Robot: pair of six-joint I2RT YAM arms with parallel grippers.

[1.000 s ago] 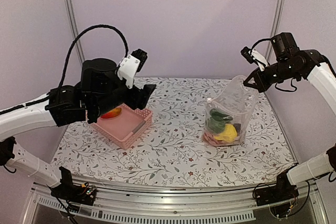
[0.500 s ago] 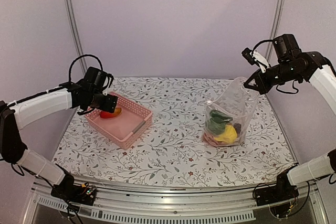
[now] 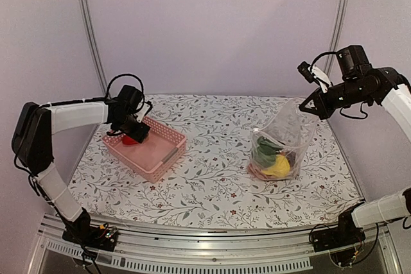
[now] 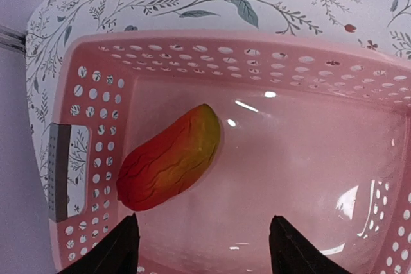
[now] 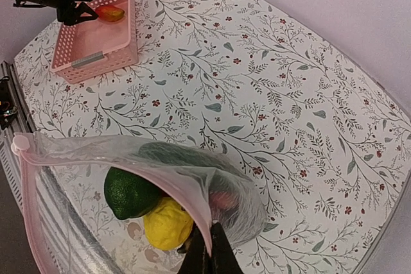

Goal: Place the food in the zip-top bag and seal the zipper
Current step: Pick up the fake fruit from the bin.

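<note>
A red-yellow toy fruit [image 4: 170,157] lies in the pink basket [image 4: 321,62], at its left end; it also shows in the top view [image 3: 130,139]. My left gripper [image 4: 202,248] is open several centimetres above the basket floor, the fruit a little ahead and left of its fingers. My right gripper [image 5: 210,255] is shut on the pinkish zipper [image 5: 115,155] edge of the clear zip-top bag [image 3: 282,139], holding its mouth up and open. Inside the bag sit a green piece [image 5: 128,194], a yellow piece [image 5: 167,222] and darker pieces.
The pink basket [image 3: 154,152] stands at the table's left, the bag at the right. Flowered tablecloth [image 3: 212,171] lies between them. A grey label [image 4: 59,171] is on the basket's end wall.
My left arm has swung back from near the camera and lowered its gripper into the basket over the fruit. My right gripper has kept holding the bag's edge in about the same place.
</note>
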